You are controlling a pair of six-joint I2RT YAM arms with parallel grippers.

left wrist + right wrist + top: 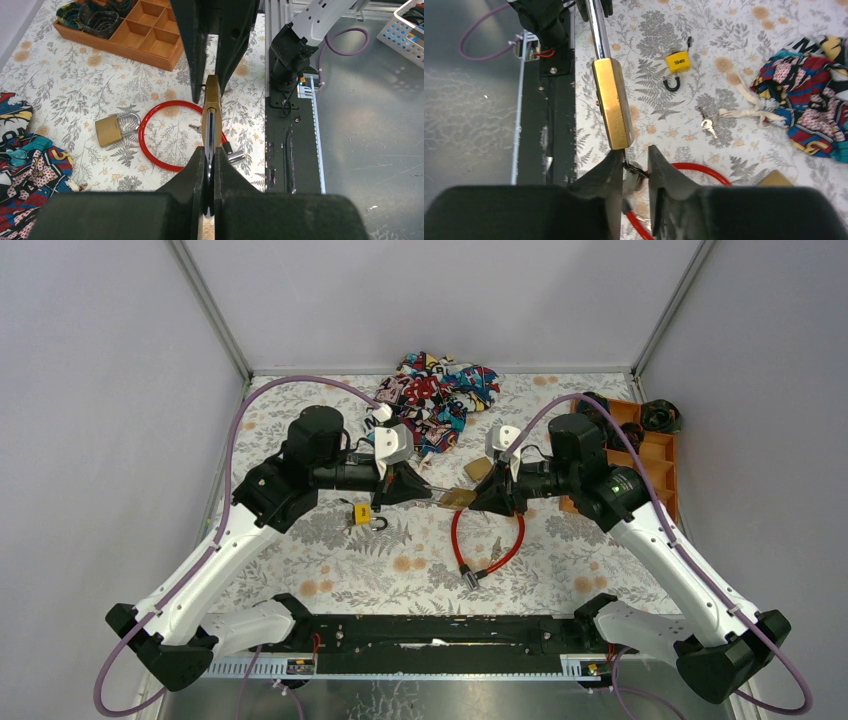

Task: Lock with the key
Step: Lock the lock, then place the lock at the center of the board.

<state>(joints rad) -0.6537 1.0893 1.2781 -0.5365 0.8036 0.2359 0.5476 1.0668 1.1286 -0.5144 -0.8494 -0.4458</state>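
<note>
Nearest your bases, the red cable lock (142,134) lies on the table, out of play. Just beyond it is the action. Your left gripper (210,152) is pinched tight on the chrome shackle (596,25) of the brass padlock (613,102), holding it off the table, body edge-on toward the other arm. Your right gripper (634,152) sits at the padlock's bottom end, fingers narrow either side of the key (630,172) in the keyhole. I can't tell whether the pads actually bite yet. So I'd call this the key-grasp step. Next you need a firm pinch on the key head, then a twist about the key's own axis while the left holds steady. Whether the shackle is seated in the body I can't make out. Further out, a small yellow padlock (677,62), loose keys (708,127) and a second brass padlock (109,131) lie untouched. Far right, the orange compartment tray (115,46) holds dark bundled items (95,12) in some cells, and the others look bare. At the back, the patterned cloth bag (437,395) hides any contents.
</note>
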